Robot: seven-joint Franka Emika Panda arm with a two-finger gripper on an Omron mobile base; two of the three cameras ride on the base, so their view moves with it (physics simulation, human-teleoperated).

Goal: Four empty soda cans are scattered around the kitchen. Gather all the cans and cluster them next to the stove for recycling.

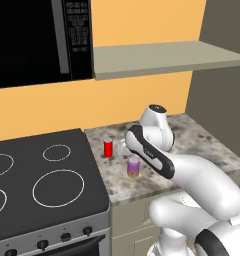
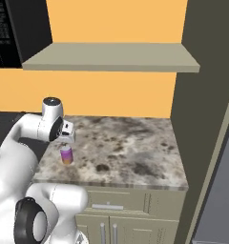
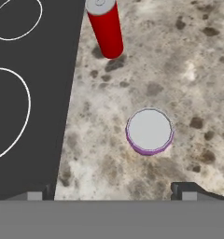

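Observation:
A purple soda can with an orange lower band (image 1: 134,166) (image 2: 66,155) stands upright on the stone counter (image 2: 130,143), a little right of the stove (image 1: 42,170). My gripper (image 2: 66,141) hangs just above it, open and holding nothing. In the hand view its silvery top (image 3: 149,130) lies just beyond my gripper (image 3: 113,192), right of centre, apart from both fingertips. A red soda can (image 1: 108,148) (image 3: 106,29) stands upright farther back, close to the black cooktop's edge (image 3: 62,93).
A black microwave (image 1: 37,40) hangs over the stove, and a grey-green shelf (image 2: 111,57) over the counter. A tall dark cabinet side (image 2: 202,119) closes the counter on the right. Drawers (image 2: 107,206) sit below the counter's front edge.

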